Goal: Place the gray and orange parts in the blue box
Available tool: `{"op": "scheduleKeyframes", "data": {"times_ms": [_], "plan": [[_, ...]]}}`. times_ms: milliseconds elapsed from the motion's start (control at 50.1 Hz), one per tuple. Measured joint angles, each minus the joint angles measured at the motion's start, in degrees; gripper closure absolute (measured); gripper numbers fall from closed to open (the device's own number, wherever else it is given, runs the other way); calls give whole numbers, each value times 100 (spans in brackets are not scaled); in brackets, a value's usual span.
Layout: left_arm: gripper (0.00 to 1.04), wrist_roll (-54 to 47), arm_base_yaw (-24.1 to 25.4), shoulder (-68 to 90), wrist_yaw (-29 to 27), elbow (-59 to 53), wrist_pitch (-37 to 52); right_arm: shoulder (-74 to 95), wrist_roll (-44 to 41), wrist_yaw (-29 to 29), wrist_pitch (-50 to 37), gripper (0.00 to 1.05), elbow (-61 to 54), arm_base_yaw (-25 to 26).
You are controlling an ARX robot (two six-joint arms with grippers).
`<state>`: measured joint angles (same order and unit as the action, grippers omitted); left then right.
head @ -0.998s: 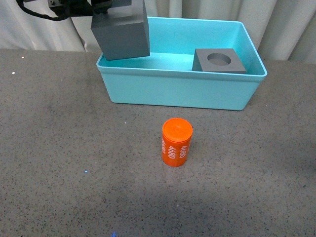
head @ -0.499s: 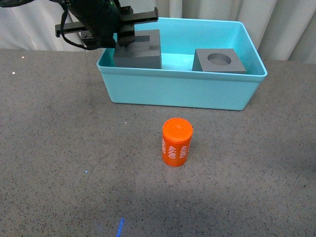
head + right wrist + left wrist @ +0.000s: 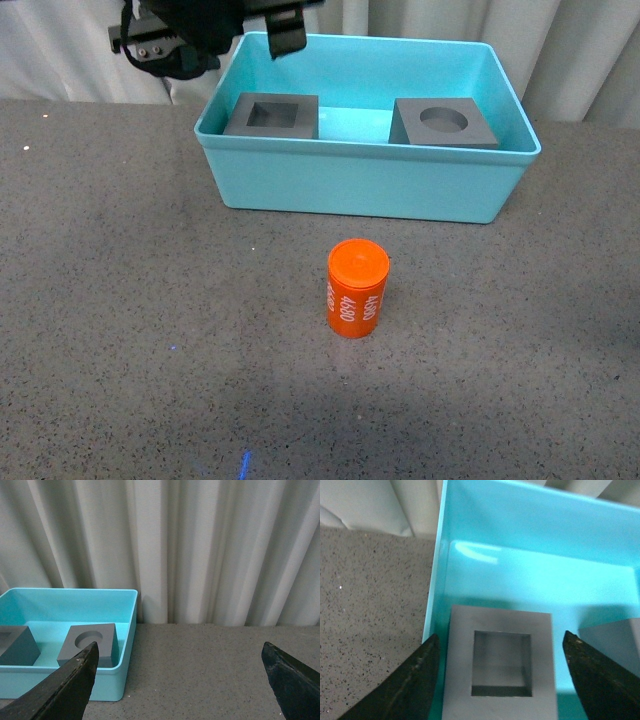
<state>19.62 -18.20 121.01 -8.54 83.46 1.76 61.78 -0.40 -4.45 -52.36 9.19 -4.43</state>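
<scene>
The gray cube with the square recess has left the grip it was in half a second ago and now rests on the floor of the blue box, at its left end, recess facing up. The left gripper has lifted above it. Its jaws are spread wide, wider than the cube, and we see nothing held between them. The gray cube with the round recess sits at the right end of the same box, apart from the first. The orange cylinder stands upright on the speckled gray table, in front of the box and clear of it. The right gripper hangs fully open and empty, facing the pale curtain.
</scene>
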Motion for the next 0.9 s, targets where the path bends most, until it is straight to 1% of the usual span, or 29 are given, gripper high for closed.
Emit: {"op": "scheduleKeyframes", "data": {"times_ms": [40,100,120,140,200,319,379,479,539,579,619,739,898], "plan": [[24,20,-2,-269,13,-236,240,0,0,0,0,10,0,0],[13,26,2,-634,-4,-562,531,0,0,0,0,10,0,0],[8,26,4,-824,-17,-748,695,0,0,0,0,10,0,0],[5,15,9,-1021,-31,-953,866,0,0,0,0,10,0,0],[7,15,46,-1414,13,-1408,1167,0,0,0,0,10,0,0],[7,-15,197,-2468,-37,-2881,1880,0,0,0,0,10,0,0],[7,15,267,-2942,-101,-3512,1939,0,0,2,0,10,0,0],[7,31,282,-3845,-444,-4592,2168,0,-2,0,0,10,0,0],[7,116,295,-4496,-498,-5202,2286,0,0,2,0,10,0,0],[7,190,341,-4837,-415,-5536,2343,0,0,0,0,10,0,0],[7,317,415,-5075,-264,-5805,2391,0,0,0,0,10,0,0],[7,466,553,-5582,-175,-6498,2446,0,0,0,0,10,0,0],[7,387,603,-6424,-85,-7281,2472,0,0,2,0,10,0,0]]}}
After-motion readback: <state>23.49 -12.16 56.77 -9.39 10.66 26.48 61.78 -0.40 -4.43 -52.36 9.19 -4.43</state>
